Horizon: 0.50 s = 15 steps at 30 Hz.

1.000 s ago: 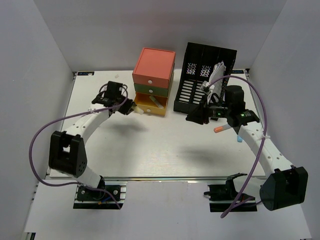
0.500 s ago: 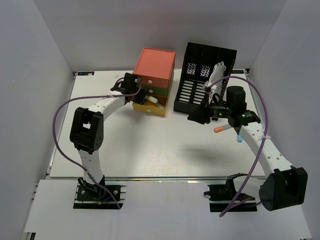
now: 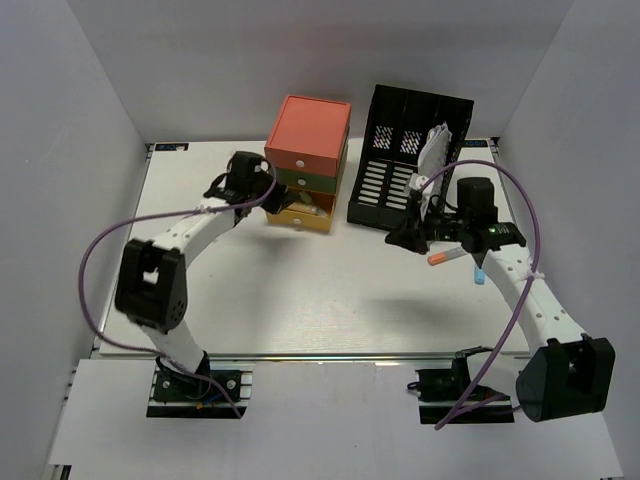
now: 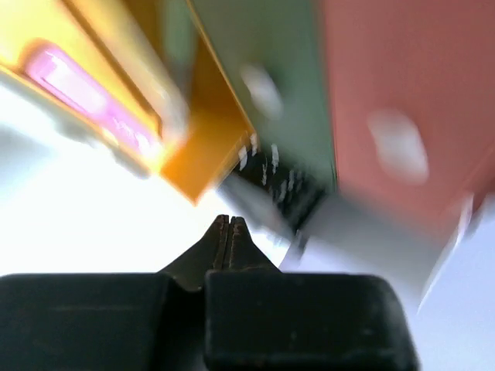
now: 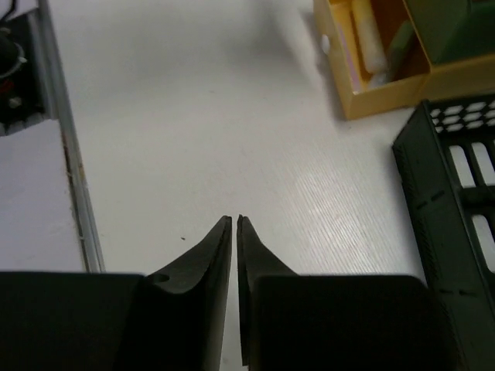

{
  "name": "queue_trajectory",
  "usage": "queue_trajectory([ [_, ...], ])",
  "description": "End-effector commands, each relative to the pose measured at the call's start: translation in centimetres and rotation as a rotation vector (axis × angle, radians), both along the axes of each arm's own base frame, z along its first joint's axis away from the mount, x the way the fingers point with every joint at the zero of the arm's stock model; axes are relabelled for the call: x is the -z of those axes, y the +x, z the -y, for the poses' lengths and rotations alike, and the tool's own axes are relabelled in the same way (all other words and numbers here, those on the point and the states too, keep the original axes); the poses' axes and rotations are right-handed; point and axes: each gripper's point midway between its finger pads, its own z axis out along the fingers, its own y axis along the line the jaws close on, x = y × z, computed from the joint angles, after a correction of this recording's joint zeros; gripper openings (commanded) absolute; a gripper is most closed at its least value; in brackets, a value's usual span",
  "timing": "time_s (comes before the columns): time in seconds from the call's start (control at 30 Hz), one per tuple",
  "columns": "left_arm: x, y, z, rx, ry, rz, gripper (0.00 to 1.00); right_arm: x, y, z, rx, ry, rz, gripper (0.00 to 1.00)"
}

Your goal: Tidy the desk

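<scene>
Left fingers point(image 4: 203, 259) are pressed together, empty, at eight o'clock of the drawer box point(image 3: 308, 160). Right fingers point(image 5: 205, 255) are nearly touching, empty, above the counter point(image 3: 300, 300).

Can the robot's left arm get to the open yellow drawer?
Probably yes. The left end effector sits right beside the yellow drawer, and nothing seems to lie between them. Its jaws are shut, so it could push the drawer but not grab anything yet.

Left arm point(image 3: 190, 232): elbow bent, reaching toward the far edge of the table point(image 3: 300, 310), left of centre.
Left claw point(image 4: 230, 226): fingers pressed together, holding nothing.
Right arm point(image 3: 520, 285): stretched along the right edge, wrist turned inward.
Right claw point(image 5: 234, 224): fingers nearly together with a thin slit between them, holding nothing.
</scene>
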Motion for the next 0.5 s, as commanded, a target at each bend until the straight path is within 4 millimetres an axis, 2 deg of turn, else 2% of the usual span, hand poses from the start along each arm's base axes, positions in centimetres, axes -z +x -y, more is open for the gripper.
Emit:
queue_trajectory([
  [0.0,-8.4,-3.2,1.1,0.352,0.012,0.426,0.0,0.4,1.4,2.1,0.035,-0.152,0.204,0.1],
  [0.03,-9.5,-5.7,1.1,0.447,0.031,0.532,0.0,0.5,1.8,2.5,0.059,-0.179,0.22,0.0],
  [0.07,-10.5,-7.5,1.5,0.594,0.089,0.686,0.0,0.9,2.4,3.6,0.1,-0.243,0.25,0.0],
  [0.13,-10.9,-10.5,0.4,0.679,0.175,0.762,0.08,1.8,2.6,4.9,0.137,-0.324,0.239,0.0],
  [0.17,-9.7,-11.4,-0.6,0.736,0.285,0.771,0.16,2.4,3.4,6.5,0.202,-0.41,0.233,0.05],
  [0.2,-9.3,-11.9,-1.3,0.749,0.334,0.77,0.34,2.4,3.7,7.6,0.257,-0.459,0.196,0.17],
  [0.23,-9.7,-12.6,-2.0,0.758,0.38,0.801,0.43,3.2,4.2,8.5,0.302,-0.511,0.146,0.25],
  [0.27,-8.1,-13.1,-2.8,0.778,0.441,0.781,0.51,3.8,4.8,10.6,0.394,-0.6,0.104,0.32],
  [0.3,-7.7,-13.5,-3.1,0.783,0.463,0.787,0.61,3.8,4.5,11.6,0.448,-0.625,0.038,0.42],
  [0.33,-8.1,-14.0,-3.4,0.78,0.478,0.817,0.64,4.5,4.7,12.9,0.513,-0.668,-0.006,0.48],
  [0.37,-7.2,-14.4,-3.7,0.78,0.496,0.822,0.66,4.9,4.5,13.2,0.544,-0.673,-0.037,0.51],
  [0.4,-6.9,-14.5,-4.1,0.77,0.513,0.827,0.68,5.3,4.2,13.6,0.588,-0.666,-0.085,0.6],
  [0.47,-6.3,-15.0,-4.7,0.75,0.543,0.846,0.72,6.6,3.8,15.4,0.699,-0.699,-0.146,0.71],
])
